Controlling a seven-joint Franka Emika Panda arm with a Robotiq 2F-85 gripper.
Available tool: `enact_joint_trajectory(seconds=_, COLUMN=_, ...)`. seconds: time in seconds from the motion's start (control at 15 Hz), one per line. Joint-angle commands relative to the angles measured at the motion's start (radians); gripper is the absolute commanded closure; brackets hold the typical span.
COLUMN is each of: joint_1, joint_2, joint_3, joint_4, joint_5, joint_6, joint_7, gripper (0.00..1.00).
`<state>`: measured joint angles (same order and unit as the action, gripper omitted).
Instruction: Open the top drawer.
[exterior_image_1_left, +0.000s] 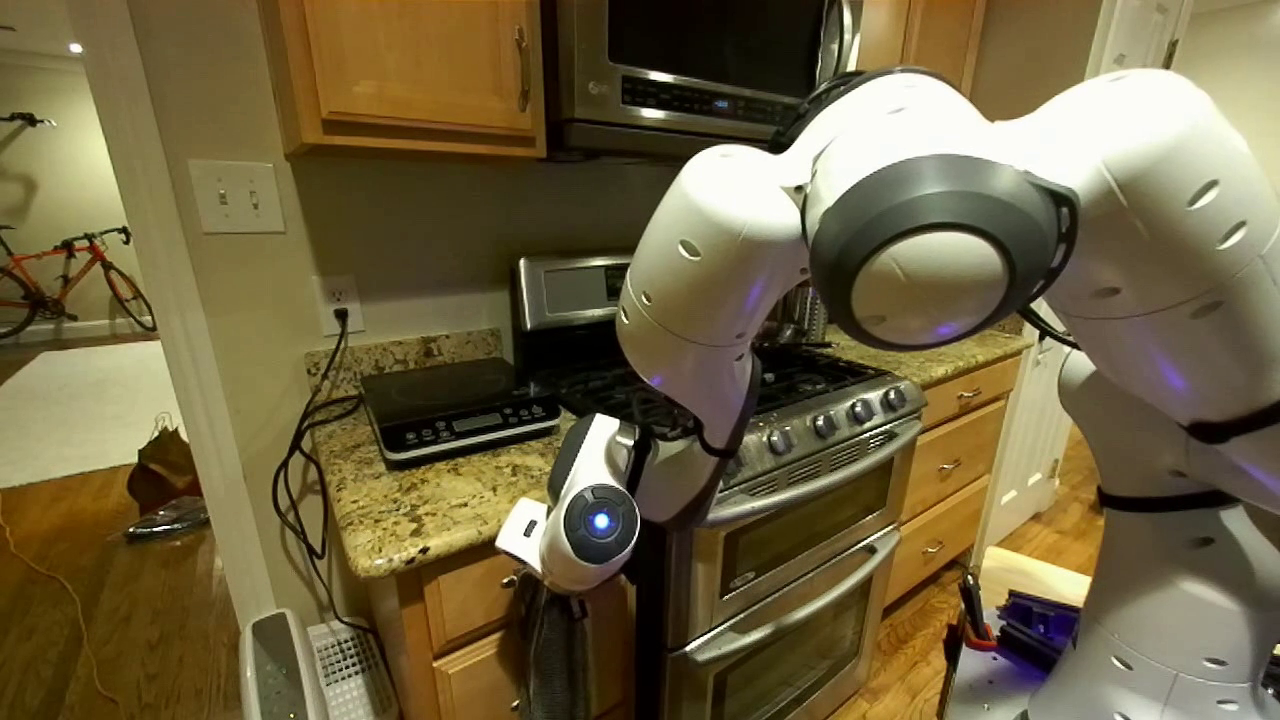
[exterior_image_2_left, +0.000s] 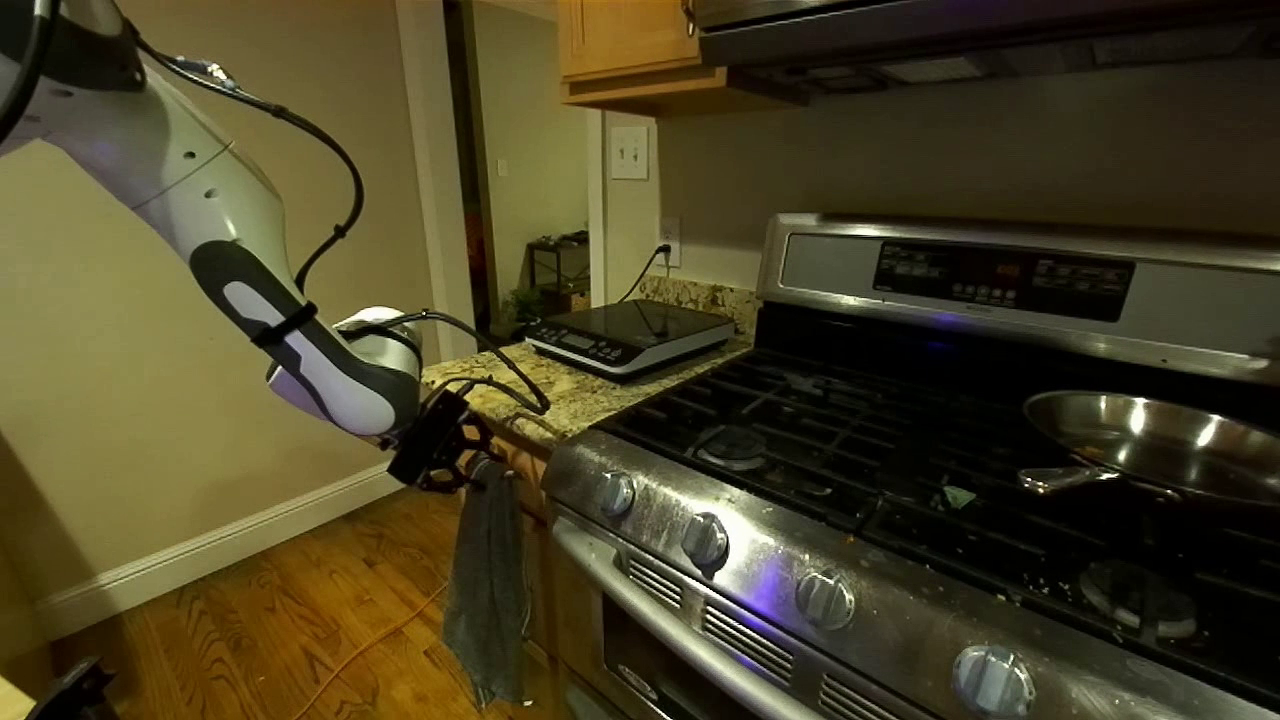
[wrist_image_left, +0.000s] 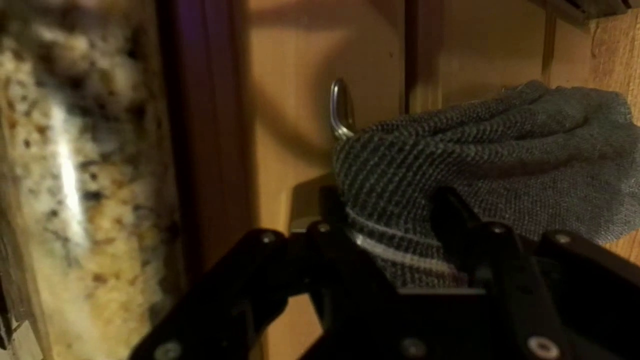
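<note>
the gripper (wrist_image_left: 389, 202) is spread, one towel (wrist_image_left: 480, 165) between its two fingers (wrist_image_left: 450, 210), touch unclear; one handle (wrist_image_left: 341, 110) on the top drawer (wrist_image_left: 295, 65); four knobs (exterior_image_2_left: 705, 540), one pan (exterior_image_2_left: 1165, 440) in an exterior view.

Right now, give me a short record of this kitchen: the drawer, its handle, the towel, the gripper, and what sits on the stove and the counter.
drawer: looks shut
handle: metal, partly covered
towel: gray, hanging at the handle
gripper: open, jaws apart with the towel between them
handle between jaws: cannot tell, the towel hides that part
stove: pan on top
counter: hot plate on top
</note>
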<state>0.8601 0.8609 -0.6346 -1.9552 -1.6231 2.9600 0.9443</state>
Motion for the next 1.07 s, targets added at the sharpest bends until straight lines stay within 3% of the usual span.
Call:
enact_joint_trajectory(seconds=0.0, joint_1=-0.005, joint_2=0.009, joint_3=-0.013, joint_4=0.015, joint_5=-0.040, joint_6=0.006, joint_7=0.037, gripper=0.80)
enact_joint_trajectory(seconds=0.2, joint_1=0.001, joint_2=-0.003, joint_3=-0.017, joint_4=0.005, joint_5=-0.043, joint_6=0.014, joint_7=0.044, gripper=0.91)
enact_joint_trajectory(seconds=0.53, joint_1=0.041, joint_2=-0.045, joint_3=-0.017, joint_4=-0.045, joint_5=-0.086, joint_6=0.013, joint_7=0.090, gripper=0.88)
enact_joint_trajectory(seconds=1.0, joint_1=0.107, joint_2=-0.101, joint_3=-0.004, joint_4=-0.147, joint_5=-0.259, joint_6=-0.025, joint_7=0.238, gripper=0.88)
